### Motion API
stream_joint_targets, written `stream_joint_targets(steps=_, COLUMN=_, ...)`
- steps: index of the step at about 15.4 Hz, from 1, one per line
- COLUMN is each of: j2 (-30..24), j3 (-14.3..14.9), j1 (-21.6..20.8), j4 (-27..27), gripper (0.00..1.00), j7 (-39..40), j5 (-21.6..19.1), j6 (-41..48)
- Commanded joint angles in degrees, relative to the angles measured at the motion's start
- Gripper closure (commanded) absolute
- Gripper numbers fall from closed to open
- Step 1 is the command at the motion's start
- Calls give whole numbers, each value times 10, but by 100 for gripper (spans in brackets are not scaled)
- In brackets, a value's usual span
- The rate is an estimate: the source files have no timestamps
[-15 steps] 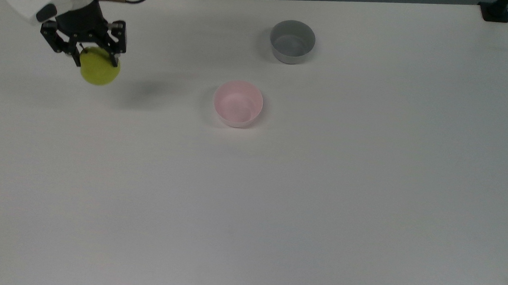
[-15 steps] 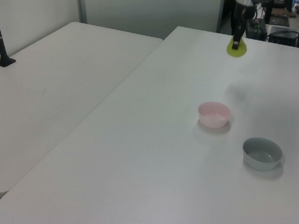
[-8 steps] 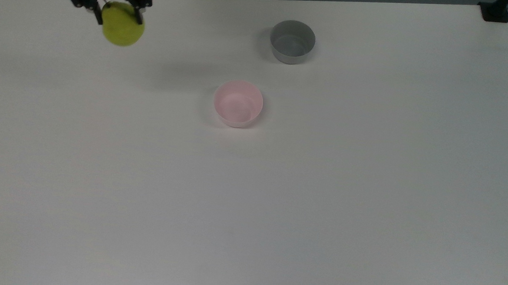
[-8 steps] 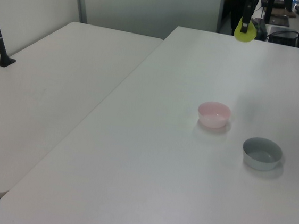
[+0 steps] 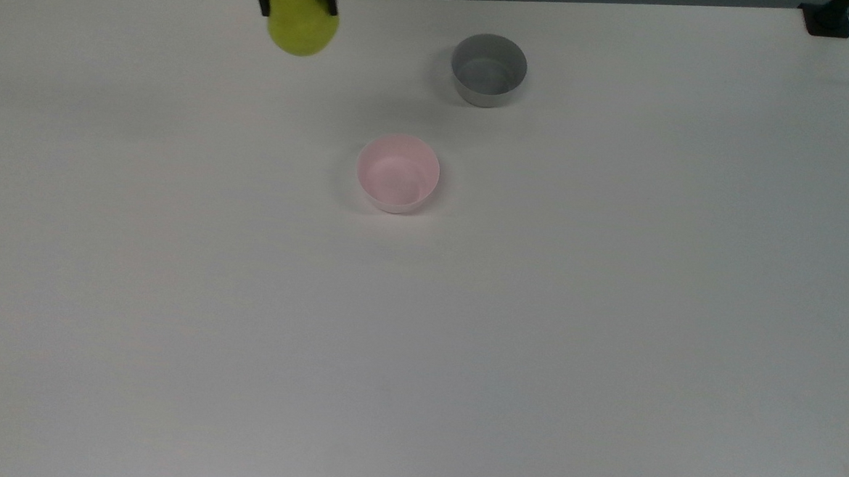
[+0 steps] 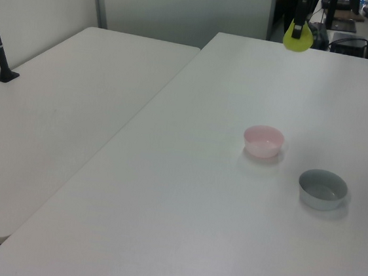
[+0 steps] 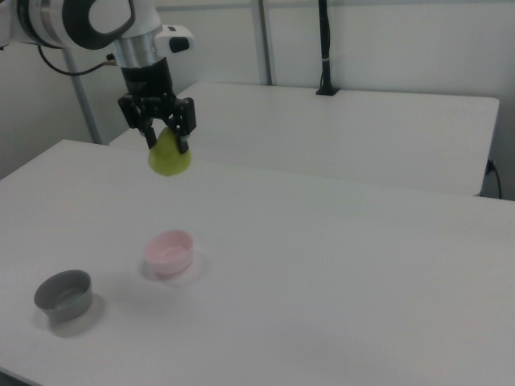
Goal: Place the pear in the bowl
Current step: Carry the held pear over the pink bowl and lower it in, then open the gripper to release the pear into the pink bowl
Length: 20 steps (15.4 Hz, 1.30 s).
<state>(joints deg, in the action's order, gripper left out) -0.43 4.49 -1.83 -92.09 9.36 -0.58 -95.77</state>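
The pear point(image 7: 169, 158) was plump and yellow-green, hanging clamped in the hand point(image 7: 166, 138) well above the bench point(image 7: 338, 265), straight up from the pink bowl point(image 7: 169, 252) in the right view. The right view showed the white arm point(image 7: 96, 24); the top view showed the pear point(image 5: 303, 18) at the far edge, left of the grey bowl point(image 5: 488, 69). A second white bench point(image 6: 47, 123) stood alongside.

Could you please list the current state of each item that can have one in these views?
pear: held in the air, clear of the table
gripper: shut on the pear
pink bowl: upright, empty
grey bowl: upright, empty
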Motion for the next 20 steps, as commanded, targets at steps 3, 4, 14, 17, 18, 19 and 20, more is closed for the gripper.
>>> stream_joint_targets(steps=3, j2=-4, j3=-16, j1=-34, j4=-80, gripper=71, j7=-29, j5=-7, j6=-70)
stream_joint_targets(steps=4, j2=3, j3=-16, j1=-36, j4=-88, gripper=71, j7=-35, j5=-7, j6=-84)
stream_joint_targets(steps=14, j2=103, j3=-33, j1=-61, j4=-161, gripper=71, j7=-77, j5=-3, j6=-230)
stream_joint_targets(steps=17, j2=110, j3=-46, j1=-60, j4=-177, gripper=71, j7=-85, j5=4, j6=-238)
stream_joint_targets(steps=18, j2=115, j3=-47, j1=-61, j4=-177, gripper=71, j7=-85, j5=5, j6=-239)
stream_joint_targets(steps=19, j2=116, j3=-49, j1=-61, j4=-178, gripper=71, j7=-88, j5=6, j6=-245)
stream_joint_targets(steps=20, j2=117, j3=-50, j1=-61, j4=-179, gripper=71, j7=-89, j5=9, j6=-249)
